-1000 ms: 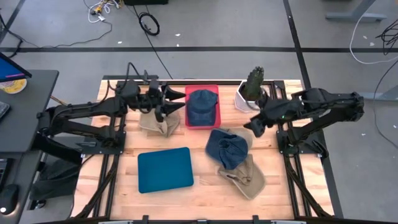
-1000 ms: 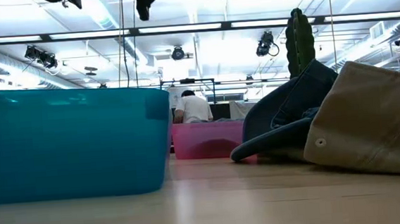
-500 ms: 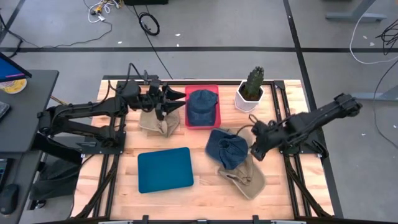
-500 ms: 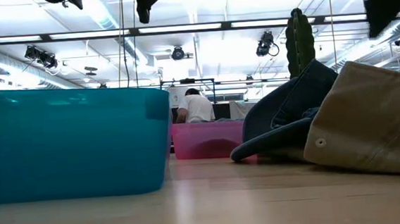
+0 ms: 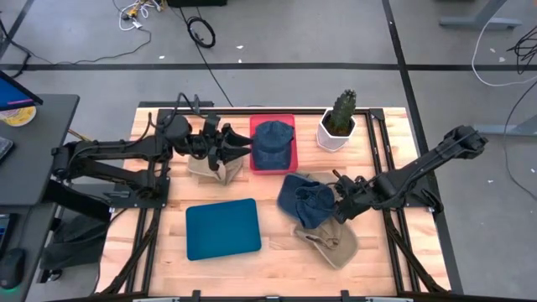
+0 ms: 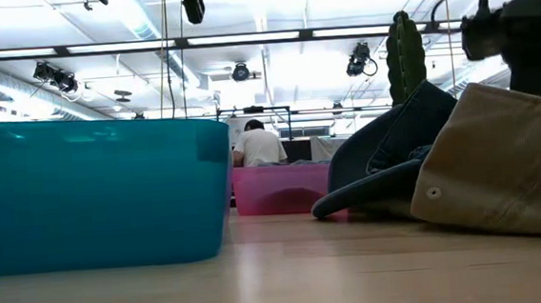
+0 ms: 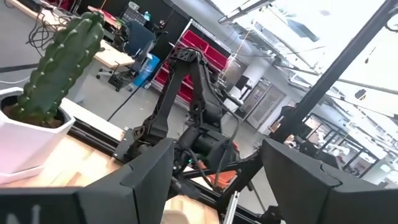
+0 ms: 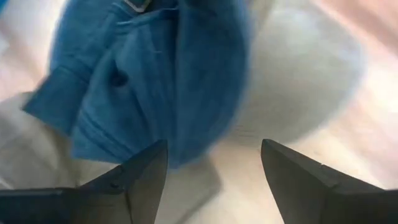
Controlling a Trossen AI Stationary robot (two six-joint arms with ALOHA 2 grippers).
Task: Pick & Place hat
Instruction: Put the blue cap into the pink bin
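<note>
The left pincer (image 5: 237, 148) waits with its fingers spread above a tan hat (image 5: 214, 167) near the desk's (image 5: 277, 256) far edge, beside the red tray (image 5: 291, 158) that already holds a blue hat (image 5: 273, 138), so that arm looks parked, not at work. Toward the desk's right side, the right pincer (image 5: 341, 203) hangs low with fingers apart at the right edge of the blue hat (image 5: 305, 201), which lies on another tan hat (image 5: 331, 237). Probably it is lining up a grasp for that blue hat.
</note>
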